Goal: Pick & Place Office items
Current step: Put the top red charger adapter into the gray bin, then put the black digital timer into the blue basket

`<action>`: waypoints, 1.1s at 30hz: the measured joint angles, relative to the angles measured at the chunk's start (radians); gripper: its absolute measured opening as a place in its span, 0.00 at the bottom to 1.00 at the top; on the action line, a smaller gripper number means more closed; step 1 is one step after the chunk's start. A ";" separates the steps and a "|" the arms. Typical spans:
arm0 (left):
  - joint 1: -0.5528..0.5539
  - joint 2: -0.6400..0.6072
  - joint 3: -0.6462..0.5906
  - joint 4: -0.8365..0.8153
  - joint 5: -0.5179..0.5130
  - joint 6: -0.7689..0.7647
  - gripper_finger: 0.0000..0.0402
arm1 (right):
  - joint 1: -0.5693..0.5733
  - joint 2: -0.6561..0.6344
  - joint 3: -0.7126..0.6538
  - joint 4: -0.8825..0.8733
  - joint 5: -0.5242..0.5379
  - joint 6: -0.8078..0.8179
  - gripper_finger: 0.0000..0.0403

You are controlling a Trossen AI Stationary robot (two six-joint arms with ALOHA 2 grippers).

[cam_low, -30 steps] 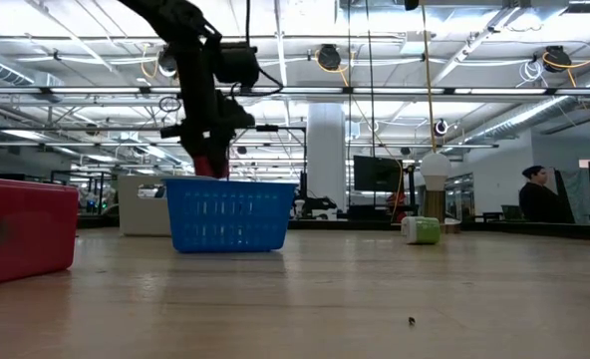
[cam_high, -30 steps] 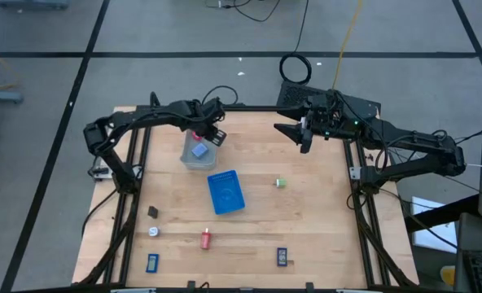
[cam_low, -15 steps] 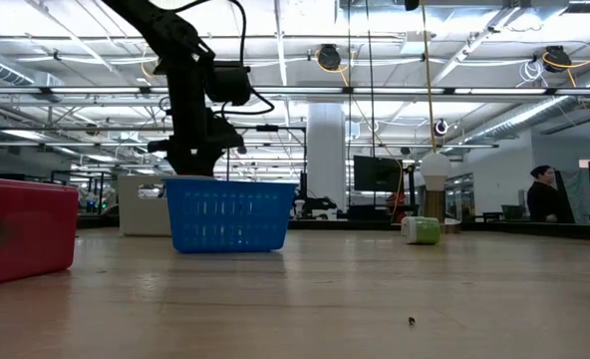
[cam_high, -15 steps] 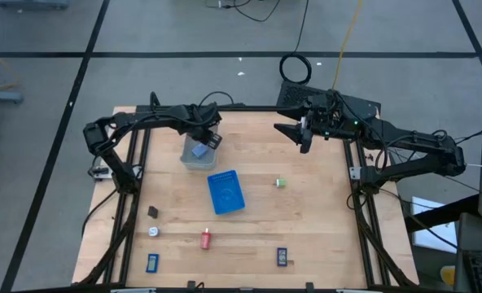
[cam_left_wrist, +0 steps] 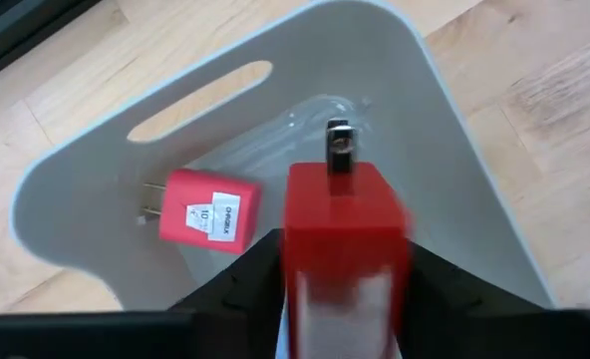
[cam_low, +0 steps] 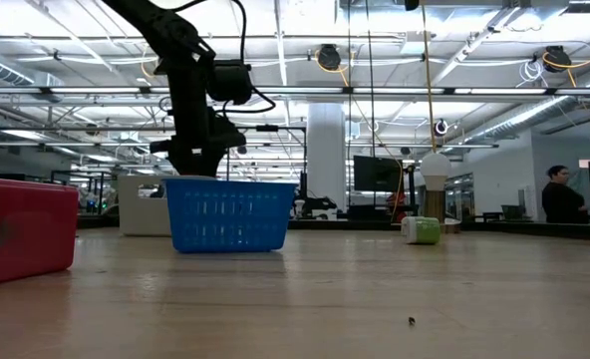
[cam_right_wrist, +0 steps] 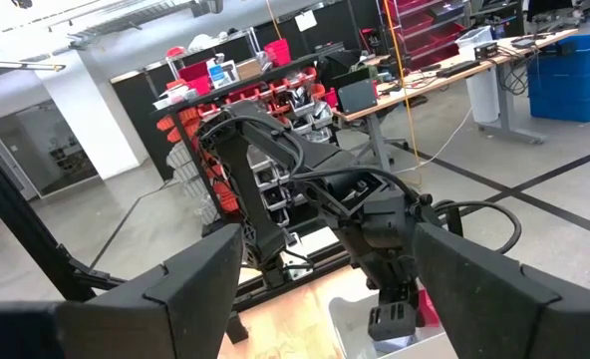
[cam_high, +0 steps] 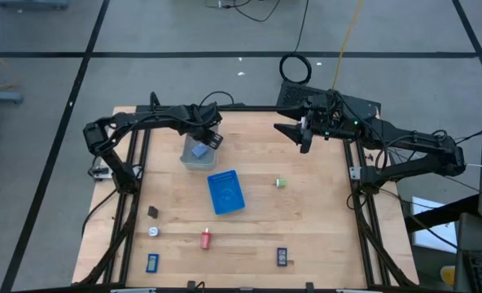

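Red plug block [cam_left_wrist: 347, 244] clamped between the left gripper [cam_left_wrist: 345, 289] fingers at the bottom centre of the left wrist view, metal prong forward, poised over the grey tray [cam_left_wrist: 96, 175]. A second red plug [cam_left_wrist: 207, 215] already lies inside. Judged light, rigid, smooth plastic; grip the flat sides, not the prongs. Right gripper [cam_high: 304, 138] waits upper centre of the high view, fingers spread, holding nothing.
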 joint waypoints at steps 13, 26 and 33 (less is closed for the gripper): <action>0.000 0.000 0.009 -0.037 0.024 0.027 0.45 | 0.000 0.000 0.000 0.000 0.000 0.000 0.72; -0.048 -0.020 0.210 -0.240 0.046 0.145 0.38 | 0.000 0.000 -0.045 0.007 0.000 0.021 0.72; -0.075 -0.140 0.288 -0.227 0.045 0.145 0.42 | 0.000 0.000 -0.069 0.012 0.000 0.040 0.72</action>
